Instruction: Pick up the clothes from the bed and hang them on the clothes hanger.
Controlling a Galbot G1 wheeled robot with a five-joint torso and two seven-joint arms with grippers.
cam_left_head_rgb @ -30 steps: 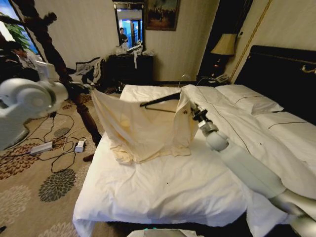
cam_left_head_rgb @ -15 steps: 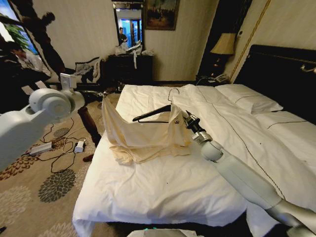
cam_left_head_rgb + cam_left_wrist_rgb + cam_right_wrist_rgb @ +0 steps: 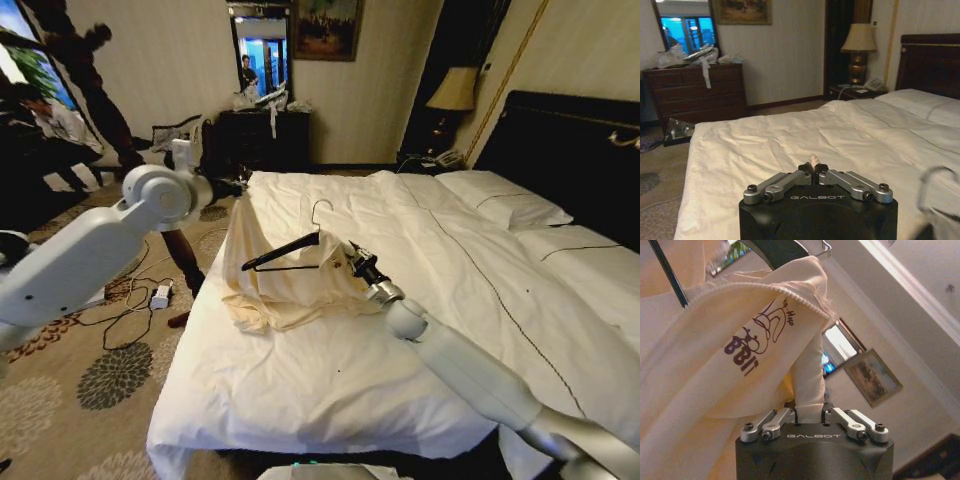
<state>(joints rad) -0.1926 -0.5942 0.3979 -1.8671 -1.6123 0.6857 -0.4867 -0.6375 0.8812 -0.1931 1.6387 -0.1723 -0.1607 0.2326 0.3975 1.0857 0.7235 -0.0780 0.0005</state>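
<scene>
Head view first: compared with a second ago the cream shirt [image 3: 285,275] I'm holding has dropped a lot. Back then it hung spread wide above the bed [image 3: 330,390]; now it's bunched into a narrower heap sagging onto the white sheet near the bed's left edge. The right gripper [image 3: 352,259] has come down and in toward the middle of the bed, and the left gripper [image 3: 238,185] has swung in from off the bed's left side to sit over the far left corner of the mattress, just above the shirt's upper end. The clothes hanger [image 3: 285,250] has moved down and to the left, its black bar slanting down to the left, its silvery hook poking up over the sheet, and it sits partly inside the fabric. On the right wrist view the right gripper [image 3: 809,416] is clamped on a twisted fold of the shirt [image 3: 715,365], which shows a ribbed neck edge and a dark red cartoon print with lettering, with the hanger's black bar [image 3: 670,275] crossing behind it. On the left wrist view the left gripper [image 3: 813,170] is pinched closed on a tiny tuft of pale cloth [image 3: 813,160], with the bed [image 3: 765,150] stretched out beyond it toward the dark headboard [image 3: 930,62].
</scene>
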